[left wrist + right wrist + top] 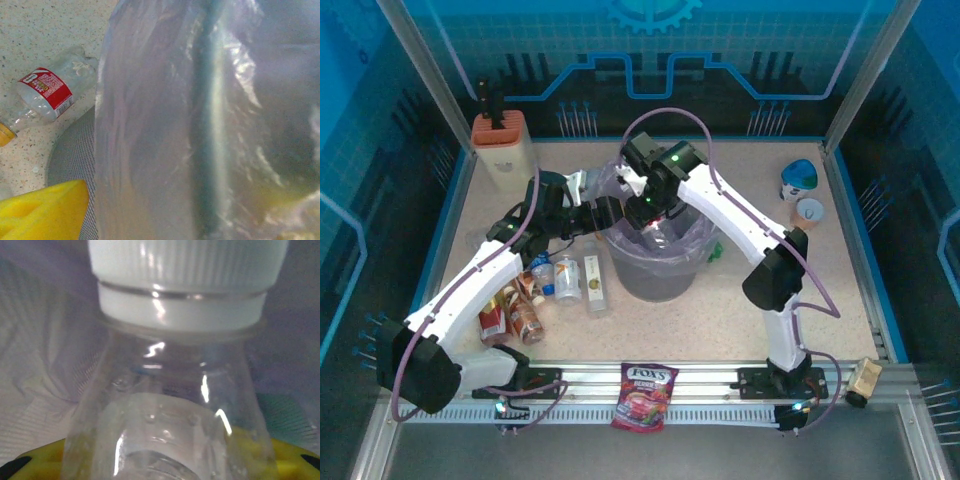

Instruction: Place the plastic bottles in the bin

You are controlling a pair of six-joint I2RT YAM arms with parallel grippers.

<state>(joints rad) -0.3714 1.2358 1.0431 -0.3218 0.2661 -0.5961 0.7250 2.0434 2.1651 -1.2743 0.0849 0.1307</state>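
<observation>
Bin (650, 285) sits right under your right claw (655, 222), its rim just by your left claw (612, 212), which stands wide open. Right claw is clamped on a clear white-capped bottle (170, 415) over the bin. Loose bottles (592, 285) lie on the table (800, 290), nearer you than the left claw.

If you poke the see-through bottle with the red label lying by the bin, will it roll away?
Probably. The bottle lies on its side and looks round, so a nudge would likely roll it. It looks clear and empty, so it is probably very light. Its thin plastic may dent when squeezed.
</observation>
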